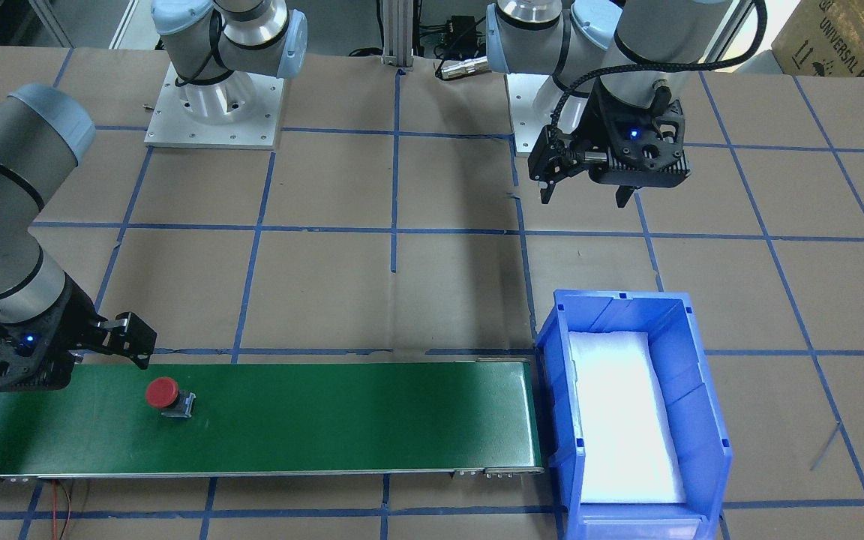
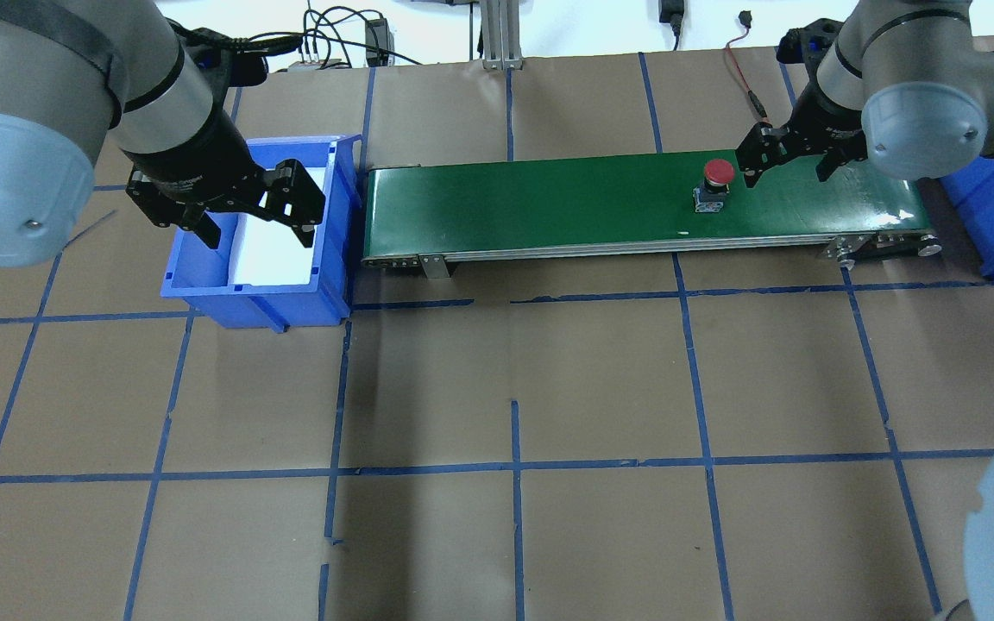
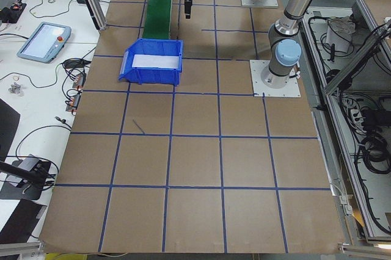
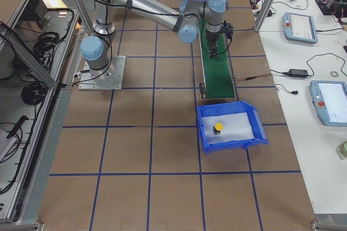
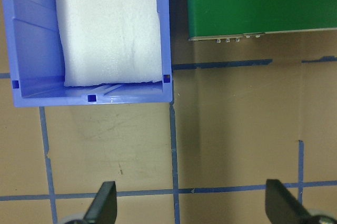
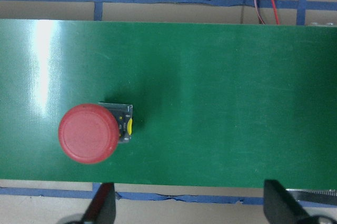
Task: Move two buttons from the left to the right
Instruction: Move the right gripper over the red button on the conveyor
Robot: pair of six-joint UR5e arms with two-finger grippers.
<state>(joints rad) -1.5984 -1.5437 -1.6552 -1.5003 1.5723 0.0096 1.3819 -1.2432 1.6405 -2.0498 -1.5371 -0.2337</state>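
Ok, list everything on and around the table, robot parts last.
Table: one, brown, blue tape grid.
Conveyor belt: one, green, across the table.
Left bin: one, blue, white foam lining, buttonless, at the belt's left end.
Right bin: one, blue, white lining, at the belt's right end.
Red button: one, red cap, on the belt near its right end.
Yellow button: one, yellow cap, in the right bin.
Teach pendants: two, grey, on the side bench.
Left gripper: one, black, open, raised beside the left bin.
Right gripper: one, black, open, over the belt by the red button.
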